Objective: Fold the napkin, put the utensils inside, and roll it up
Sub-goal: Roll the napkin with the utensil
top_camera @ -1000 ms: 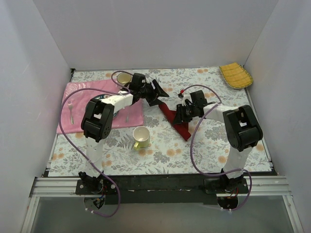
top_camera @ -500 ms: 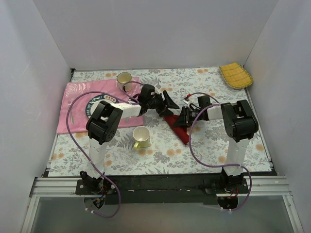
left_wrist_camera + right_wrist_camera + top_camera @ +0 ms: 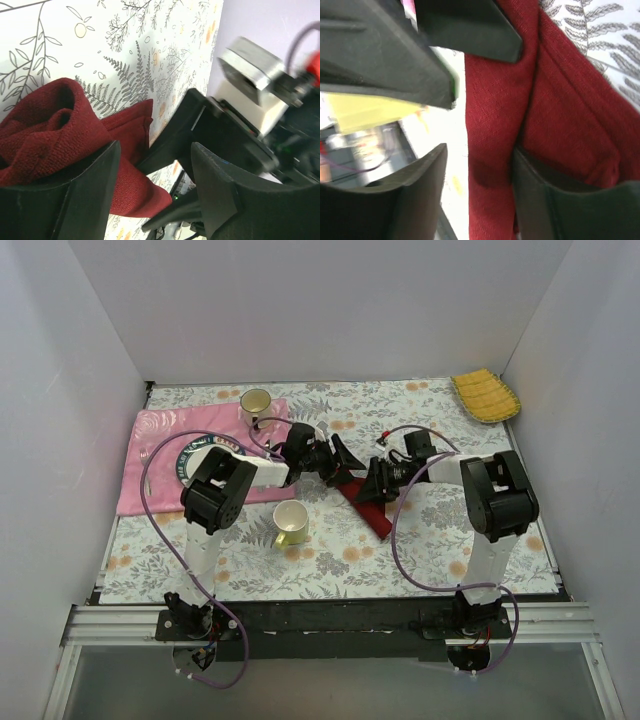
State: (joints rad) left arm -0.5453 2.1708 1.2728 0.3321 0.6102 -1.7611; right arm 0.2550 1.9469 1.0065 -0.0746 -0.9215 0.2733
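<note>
The maroon napkin (image 3: 372, 512) lies bunched in a long strip on the floral table, mid-right. In the left wrist view the napkin (image 3: 55, 120) shows humped folds. My left gripper (image 3: 340, 468) is open at the strip's far left end, and that end lies between its fingers (image 3: 75, 200). My right gripper (image 3: 372, 486) is open just right of the left one, almost touching it. The napkin (image 3: 495, 125) runs between the right gripper's fingers (image 3: 415, 195), and one finger presses against a fold. I can make out a fork at the far left.
A pink patterned cloth (image 3: 150, 455) lies at the left with a plate (image 3: 192, 458) on it, partly under my left arm. One cup (image 3: 255, 400) stands at the back, another (image 3: 290, 522) in front of the left arm. A yellow ribbed cloth (image 3: 485, 395) lies at the back right.
My left gripper has swung right and nearer, from beside the back cup to the napkin's end. My right gripper has barely moved, and the two now nearly meet over the napkin.
</note>
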